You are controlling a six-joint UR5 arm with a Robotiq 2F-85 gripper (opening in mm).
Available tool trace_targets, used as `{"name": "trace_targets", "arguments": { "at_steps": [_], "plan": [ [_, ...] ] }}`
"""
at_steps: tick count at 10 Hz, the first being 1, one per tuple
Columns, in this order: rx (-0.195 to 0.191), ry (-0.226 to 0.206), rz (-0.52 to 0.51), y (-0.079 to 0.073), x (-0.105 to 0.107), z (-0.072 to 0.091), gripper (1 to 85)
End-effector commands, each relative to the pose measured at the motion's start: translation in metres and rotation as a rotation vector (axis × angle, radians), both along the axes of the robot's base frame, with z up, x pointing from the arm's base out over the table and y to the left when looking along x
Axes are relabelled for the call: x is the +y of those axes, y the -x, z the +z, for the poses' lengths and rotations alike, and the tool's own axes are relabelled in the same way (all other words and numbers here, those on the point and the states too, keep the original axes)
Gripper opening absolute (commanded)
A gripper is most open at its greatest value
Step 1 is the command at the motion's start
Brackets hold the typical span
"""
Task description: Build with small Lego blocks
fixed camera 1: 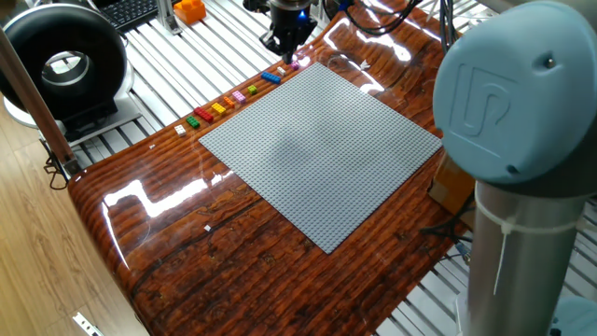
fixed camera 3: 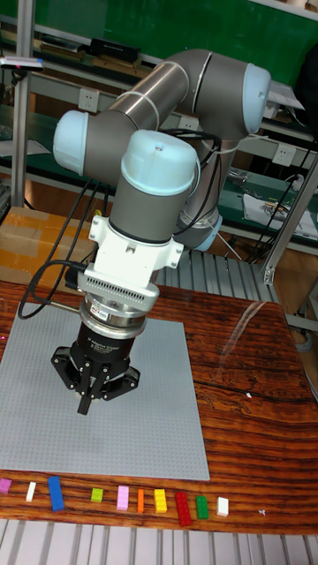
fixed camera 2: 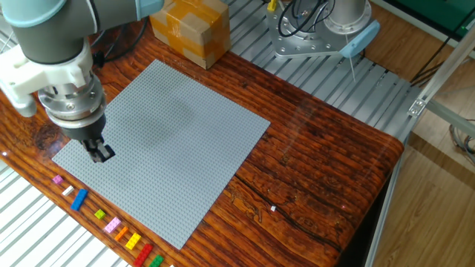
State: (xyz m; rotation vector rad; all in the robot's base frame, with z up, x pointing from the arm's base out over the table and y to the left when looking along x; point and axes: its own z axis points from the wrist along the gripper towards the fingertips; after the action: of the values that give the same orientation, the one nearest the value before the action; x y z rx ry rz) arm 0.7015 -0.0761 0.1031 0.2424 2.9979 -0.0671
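I have the tool (fixed camera 3: 84,408) hanging over the baseplate's (fixed camera 3: 159,433) near edge, fingers clenched together on nothing. The blocks (fixed camera 3: 124,499) lie in a row on the desk (fixed camera 3: 256,424), at 6 o'clock from it in the tall view, row running 9 to 3.

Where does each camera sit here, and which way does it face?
One fixed view: high, from a corner of the table, looking down across the grey baseplate; a big arm joint blocks the right, the tool is far off.
The other fixed view: high, a quarter turn round, facing the cardboard box; wrist and tool at left.
Tall fixed view: raised, at the brick edge, facing the whole arm.
Shared: all show the row of small Lego blocks.
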Motion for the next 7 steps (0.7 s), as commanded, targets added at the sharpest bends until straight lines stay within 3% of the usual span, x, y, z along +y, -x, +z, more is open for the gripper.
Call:
{"name": "trace_targets", "arguments": {
  "at_steps": [1,4,7],
  "plan": [
    [0.008,-0.052,-0.103,0.002,0.009,-0.001,1.0],
    [-0.039,-0.047,-0.153,-0.010,0.005,0.001,1.0],
    [-0.051,-0.051,-0.065,-0.014,0.009,0.001,1.0]
  ]
}}
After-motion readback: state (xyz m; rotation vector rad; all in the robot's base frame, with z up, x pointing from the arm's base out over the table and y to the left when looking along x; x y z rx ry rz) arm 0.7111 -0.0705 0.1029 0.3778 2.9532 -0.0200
